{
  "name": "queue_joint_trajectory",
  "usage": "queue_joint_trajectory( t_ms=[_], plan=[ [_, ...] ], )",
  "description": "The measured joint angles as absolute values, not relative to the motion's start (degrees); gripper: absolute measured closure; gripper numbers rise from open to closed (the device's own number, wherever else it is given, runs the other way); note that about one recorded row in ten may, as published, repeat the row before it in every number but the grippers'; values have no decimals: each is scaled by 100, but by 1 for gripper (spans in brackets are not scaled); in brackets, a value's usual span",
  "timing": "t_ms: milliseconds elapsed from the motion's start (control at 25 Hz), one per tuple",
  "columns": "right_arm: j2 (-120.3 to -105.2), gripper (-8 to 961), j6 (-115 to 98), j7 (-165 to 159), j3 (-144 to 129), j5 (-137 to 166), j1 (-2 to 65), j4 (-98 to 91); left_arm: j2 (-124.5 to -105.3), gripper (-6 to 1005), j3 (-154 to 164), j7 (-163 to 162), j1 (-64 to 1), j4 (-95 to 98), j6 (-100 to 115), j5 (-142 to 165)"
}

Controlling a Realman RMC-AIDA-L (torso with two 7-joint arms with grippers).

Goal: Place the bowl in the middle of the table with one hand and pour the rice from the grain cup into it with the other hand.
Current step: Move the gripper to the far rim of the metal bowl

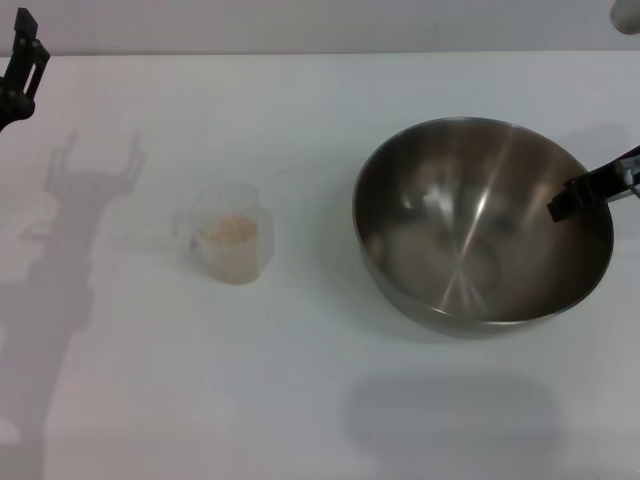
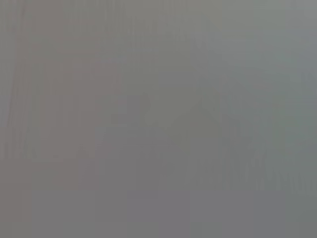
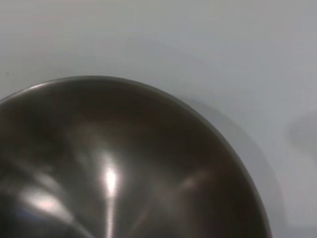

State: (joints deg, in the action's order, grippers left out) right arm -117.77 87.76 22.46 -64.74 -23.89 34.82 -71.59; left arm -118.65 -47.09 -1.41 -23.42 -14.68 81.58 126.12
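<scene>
At the steel bowl's (image 1: 470,250) right rim, the right gripper (image 1: 575,198) reaches in to reposition it; grip unclear.

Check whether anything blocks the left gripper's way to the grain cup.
Nothing visible does. The left gripper hangs at the table's far left corner, and only bare tabletop lies between it and the grain cup. The bowl sits off to the right.

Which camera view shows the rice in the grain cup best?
The head view: the rice shows as a pale mass inside the clear grain cup, left of the bowl. The left wrist view is a blank grey; the right wrist view holds only the bowl and the table.
</scene>
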Motion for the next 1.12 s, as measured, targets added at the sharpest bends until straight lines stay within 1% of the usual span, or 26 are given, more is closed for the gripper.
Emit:
queue_joint_trajectory(
  t_ms=[120,240,440,560,800,1120],
  plan=[
    [-11780,601,8725,2253,-6484,-2380,3457,-7157,-11865,167,-4712,-140,-2343,-1468,8159,12612],
    [-11775,823,8707,2253,-6475,-2374,3445,-7155,-11865,167,-4711,-140,-2348,-1468,8158,12612],
    [-11770,924,8662,2255,-6386,-2380,3430,-7214,-11865,167,-4710,-140,-2355,-1468,8154,12612],
    [-11779,923,8611,2258,-6356,-2409,3418,-7320,-11865,167,-4710,-140,-2362,-1468,8146,12612],
    [-11876,920,8545,2523,-6319,-2755,3375,-7787,-11865,167,-4711,-140,-2364,-1468,8166,12612],
    [-11875,917,8568,3000,-6313,-3598,3251,-7988,-11865,167,-4710,-140,-2360,-1470,8163,12612]
  ],
)
